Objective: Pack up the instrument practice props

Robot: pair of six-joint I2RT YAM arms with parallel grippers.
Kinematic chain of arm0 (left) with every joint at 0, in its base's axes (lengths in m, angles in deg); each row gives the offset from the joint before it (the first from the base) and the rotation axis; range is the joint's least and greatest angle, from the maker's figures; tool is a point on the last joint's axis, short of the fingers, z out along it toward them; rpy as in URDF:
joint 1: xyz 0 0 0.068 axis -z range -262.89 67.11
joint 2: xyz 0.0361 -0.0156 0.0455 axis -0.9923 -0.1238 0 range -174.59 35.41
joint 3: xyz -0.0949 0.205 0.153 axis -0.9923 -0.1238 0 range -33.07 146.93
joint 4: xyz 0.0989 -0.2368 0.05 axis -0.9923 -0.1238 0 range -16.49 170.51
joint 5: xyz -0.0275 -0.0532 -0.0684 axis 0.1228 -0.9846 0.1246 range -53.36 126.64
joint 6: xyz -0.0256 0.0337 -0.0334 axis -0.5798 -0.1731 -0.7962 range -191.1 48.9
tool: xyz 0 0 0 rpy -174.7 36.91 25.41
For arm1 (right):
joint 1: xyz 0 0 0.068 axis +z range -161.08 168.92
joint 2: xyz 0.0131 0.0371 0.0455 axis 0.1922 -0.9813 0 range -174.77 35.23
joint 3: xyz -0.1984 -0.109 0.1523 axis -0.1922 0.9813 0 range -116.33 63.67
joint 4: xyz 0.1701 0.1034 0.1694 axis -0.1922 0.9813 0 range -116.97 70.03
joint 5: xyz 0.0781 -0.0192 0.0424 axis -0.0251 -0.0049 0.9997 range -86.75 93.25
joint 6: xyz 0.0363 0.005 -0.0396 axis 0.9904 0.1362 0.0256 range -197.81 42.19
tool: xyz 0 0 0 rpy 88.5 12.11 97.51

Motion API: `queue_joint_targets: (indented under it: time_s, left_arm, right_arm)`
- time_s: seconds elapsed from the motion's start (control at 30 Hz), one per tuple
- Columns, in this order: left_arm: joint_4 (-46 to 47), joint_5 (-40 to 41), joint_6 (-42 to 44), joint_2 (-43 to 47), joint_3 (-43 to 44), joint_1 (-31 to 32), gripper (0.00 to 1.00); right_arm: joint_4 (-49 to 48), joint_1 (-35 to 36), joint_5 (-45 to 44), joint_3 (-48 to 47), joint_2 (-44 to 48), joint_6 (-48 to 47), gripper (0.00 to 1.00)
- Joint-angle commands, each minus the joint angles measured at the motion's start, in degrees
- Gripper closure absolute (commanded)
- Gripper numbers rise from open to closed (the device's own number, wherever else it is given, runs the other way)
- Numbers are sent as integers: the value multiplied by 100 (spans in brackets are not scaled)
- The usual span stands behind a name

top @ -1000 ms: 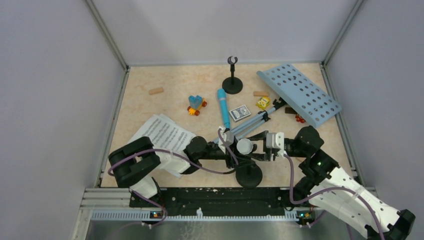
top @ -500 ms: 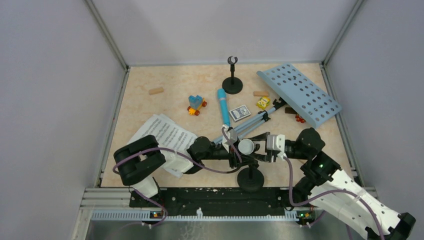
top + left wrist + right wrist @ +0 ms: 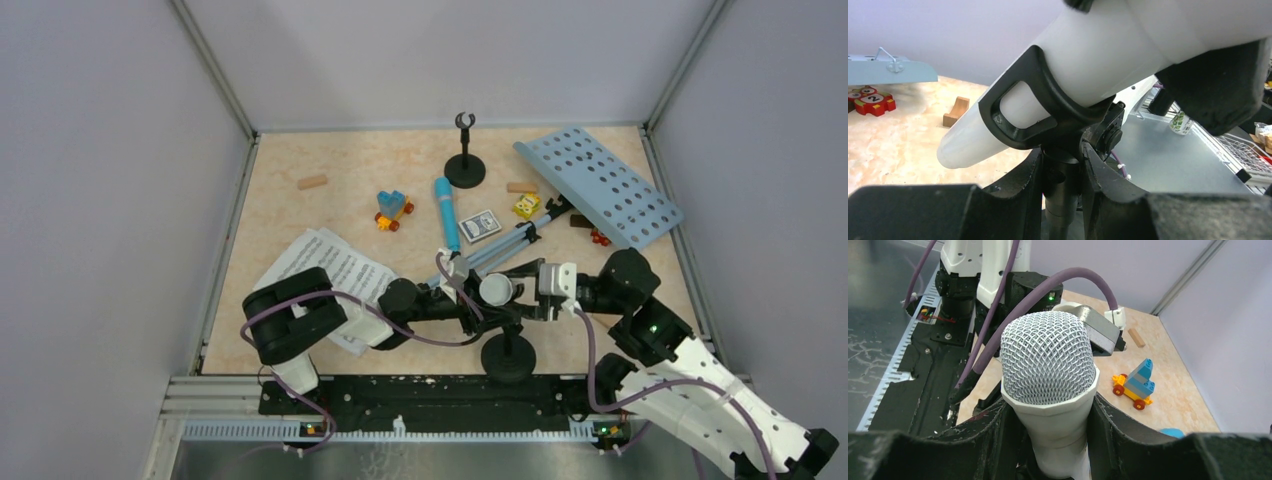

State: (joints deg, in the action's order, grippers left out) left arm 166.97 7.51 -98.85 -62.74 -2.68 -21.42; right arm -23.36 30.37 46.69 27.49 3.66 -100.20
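Closest to the arms' bases, the near black holder (image 3: 508,358) is held in the air over the front edge of the table (image 3: 340,160). The left gripper (image 3: 1062,200) is drawn in narrowly on the holder's thin upright stem, one finger pressed to each side just under the clip. The white microphone (image 3: 1048,370) sits in that clip, tilted, with its mesh head uppermost. The right gripper (image 3: 1050,455) clasps the microphone's body just below the head, fingers snug on both sides.

The microphone looks like light, stiff, smooth plastic and would probably slip in a loose hold. The thick body under the head seems the surest place to take it. The holder appears rigid and bottom-heavy, and pinning its stem should steady it if the clip lets go with a jerk.

Farther back, the sheet-music pages (image 3: 325,265) lie to the left. The tripod legs (image 3: 500,250) lie just behind the grippers and lead to the light-blue music rack (image 3: 600,185) at the far right. The blue microphone (image 3: 445,213) lies mid-table between a toy car (image 3: 393,210) and a card deck (image 3: 481,225). The far black holder (image 3: 464,160) stands upright near the back wall.
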Motion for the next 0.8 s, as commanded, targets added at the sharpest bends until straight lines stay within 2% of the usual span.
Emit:
queue_joint_targets:
  time_s: [0.0,0.5,0.67,0.77]
  left_arm:
    - [-784,416,-174,-396,-97,-100,100]
    - [-1226,471,-4,-363,-62,-102,100]
    - [-1283,441,19,-330,-81,-108,100]
    - [-1302,444,72,-203,-181,-93,100]
  right_arm:
    - [-1741,56,645,-1015,328,237,100]
    - [-1830,49,735,-1669,152,605,100]
    - [-1749,56,33,-2304,-213,1348,100]
    - [-1464,53,-957,-2848,-550,1863,100]
